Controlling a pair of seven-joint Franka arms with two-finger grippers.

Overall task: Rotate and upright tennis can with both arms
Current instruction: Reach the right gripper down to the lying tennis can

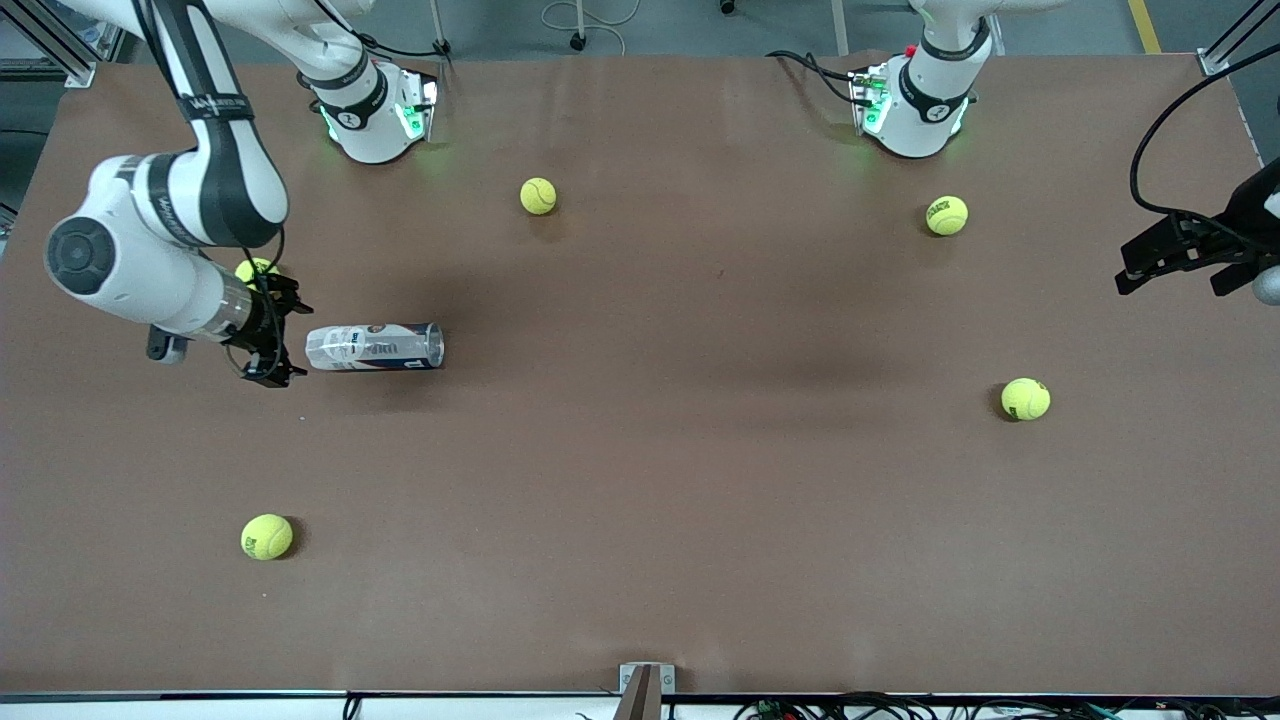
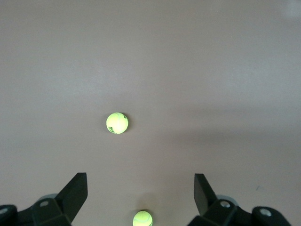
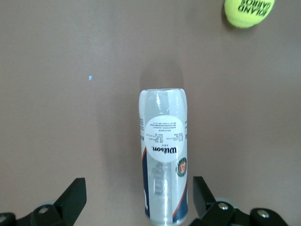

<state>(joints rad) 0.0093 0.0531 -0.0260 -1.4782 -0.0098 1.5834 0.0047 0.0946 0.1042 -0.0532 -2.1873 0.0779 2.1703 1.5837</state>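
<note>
The tennis can [image 1: 375,347] lies on its side on the brown table [image 1: 640,500], toward the right arm's end. It is a clear tube with a white, dark blue and red label. My right gripper [image 1: 284,340] is open, above the table by the can's end, and not touching it. In the right wrist view the can [image 3: 163,160] reaches in between the open fingers [image 3: 74,197], closer to one of them; the right gripper [image 3: 139,197] holds nothing. My left gripper [image 1: 1150,265] is open and empty, up over the left arm's end of the table, seen also in the left wrist view [image 2: 141,190].
Yellow tennis balls lie scattered on the table: one [image 1: 538,195] near the right arm's base, one [image 1: 946,215] near the left arm's base, one [image 1: 1025,398], one [image 1: 266,536], and one [image 1: 255,268] partly hidden by the right gripper. Two balls [image 2: 117,123] [image 2: 142,218] show below the left gripper.
</note>
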